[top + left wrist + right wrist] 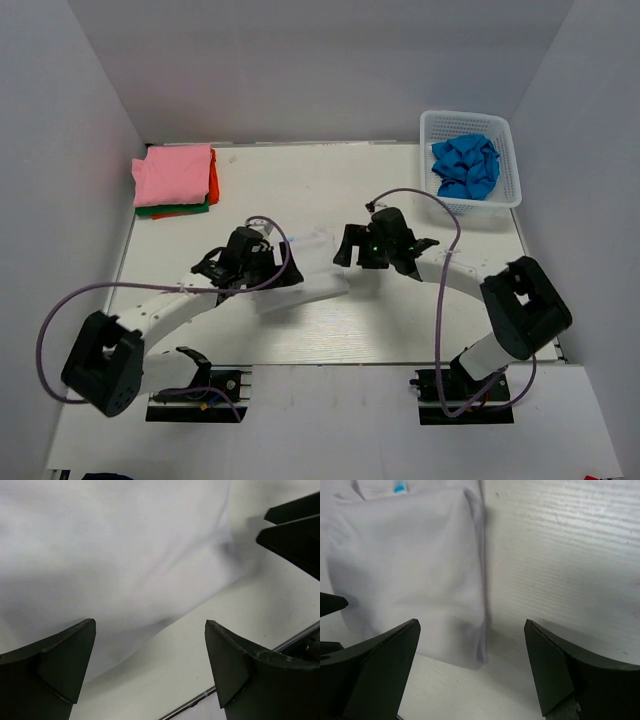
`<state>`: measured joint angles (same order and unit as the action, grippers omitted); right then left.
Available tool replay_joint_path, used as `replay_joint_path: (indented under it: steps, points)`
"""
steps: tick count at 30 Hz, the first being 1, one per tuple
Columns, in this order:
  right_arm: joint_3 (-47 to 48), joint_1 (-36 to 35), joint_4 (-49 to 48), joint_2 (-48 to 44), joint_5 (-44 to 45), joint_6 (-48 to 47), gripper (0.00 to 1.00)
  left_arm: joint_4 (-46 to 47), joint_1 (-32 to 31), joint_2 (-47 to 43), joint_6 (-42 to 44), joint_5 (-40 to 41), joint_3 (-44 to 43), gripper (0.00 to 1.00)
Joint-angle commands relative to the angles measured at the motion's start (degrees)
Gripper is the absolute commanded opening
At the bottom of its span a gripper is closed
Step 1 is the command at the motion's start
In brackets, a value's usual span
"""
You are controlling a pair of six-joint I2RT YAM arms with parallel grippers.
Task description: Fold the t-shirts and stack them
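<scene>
1. Cloth first: the white t-shirt (312,278) lies folded into a rough rectangle at the middle of the table (390,320), flat between the two grippers.
2. Seen from above, the left gripper (150,625) sits at the shirt's 9 o'clock and the right gripper (471,622) at about 2 o'clock. Each straddles an edge of the fabric, with one finger over cloth and the other over bare tabletop.
3. The fabric is soft, matte and lightly rumpled, with rounded fold edges. A small blue label (398,487) shows at the neck in the right wrist view. The tabletop is white with fine straight grain lines.
4. Both grippers stand with jaws spread wide and nothing between them — whether any fingertip touches the cloth cannot be told.
5. At the table's 10 o'clock sits a neat stack: the pink t-shirt (172,175) on top, the green t-shirt beneath it, and the orange-red t-shirt at the bottom.
6. At 1 o'clock the bright blue t-shirt (466,165) lies crumpled inside a white plastic mesh basket (488,206) — well apart from both grippers.
</scene>
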<state>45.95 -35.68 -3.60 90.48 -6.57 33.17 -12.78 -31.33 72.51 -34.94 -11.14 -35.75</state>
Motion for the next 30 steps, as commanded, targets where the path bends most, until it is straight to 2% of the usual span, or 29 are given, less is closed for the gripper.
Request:
replay_joint_path:
  steps: [1, 5, 8, 13, 22, 25, 26, 28, 29, 30]
  points:
    - [-0.42, 0.0, 0.87, -6.27, 2.97, -1.79, 0.9, -6.73, 0.04, -9.29, -0.47, 8.92, -1.18, 1.0]
    - [-4.11, 0.0, -1.67, -10.58, 1.47, -1.53, 0.9, -9.81, 0.04, -14.75, -5.22, 16.21, 2.78, 1.0]
    - [-5.52, 0.09, -2.29, -11.72, 0.15, -2.05, 0.9, -10.33, 1.27, -14.77, -7.77, 20.77, 4.11, 1.0]
    - [-5.79, 0.0, -1.24, -13.57, 0.5, -3.81, 0.9, -14.12, 1.27, -6.87, -10.32, 25.64, -0.72, 1.0]
    - [-5.35, 0.17, -1.5, -14.1, -0.02, -4.43, 0.9, -10.08, 1.27, 4.03, -12.52, 32.85, -1.61, 1.0]
    - [-5.26, 0.26, -1.15, -14.01, -0.29, -4.43, 0.9, -9.37, 1.27, 8.69, -10.25, 31.01, -3.45, 0.92]
    - [-5.26, 0.09, -1.32, -14.1, -0.46, -4.6, 0.9, -8.07, 1.27, 9.66, -9.28, 29.69, -4.06, 0.84]
    - [-5.09, 0.09, -1.33, -14.1, -0.46, -4.6, 0.9, -7.09, 1.27, 12.55, -8.57, 29.07, -4.07, 0.77]
    - [-5.09, 0.43, -1.59, -13.93, -0.38, -4.6, 0.9, -6.48, 1.27, 13.52, -8.57, 28.46, -4.59, 0.68]
    - [-5.17, 0.26, -1.94, -13.84, -0.46, -4.6, 0.9, -6.47, 1.27, 14.49, -7.96, 28.45, -4.59, 0.63]
